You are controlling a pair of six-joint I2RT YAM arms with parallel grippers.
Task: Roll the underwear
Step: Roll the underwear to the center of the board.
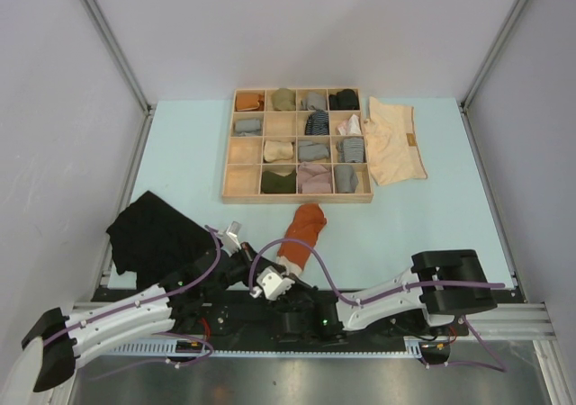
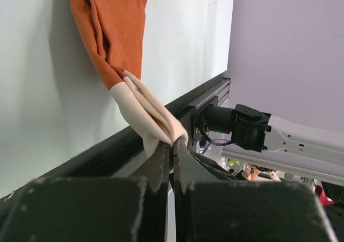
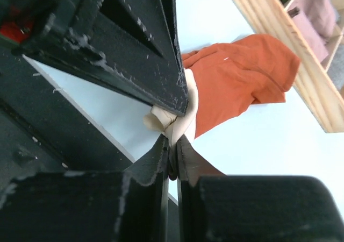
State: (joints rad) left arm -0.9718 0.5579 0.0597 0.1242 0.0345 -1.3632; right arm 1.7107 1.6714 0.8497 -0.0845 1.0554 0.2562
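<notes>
The rust-orange underwear lies lengthwise on the pale blue table in front of the tray, its cream waistband at the near end. My left gripper and right gripper meet at that near end. In the left wrist view the left gripper is shut on the bunched waistband, with the orange underwear stretching away. The right gripper is shut on the same waistband beside the orange underwear. The black underwear lies crumpled at the left. The cream underwear lies flat right of the tray.
A wooden compartment tray with several small cloth bundles stands at the back middle, and its wall shows close beyond the orange cloth. The table's near rail runs just under both grippers. The right arm crosses close by.
</notes>
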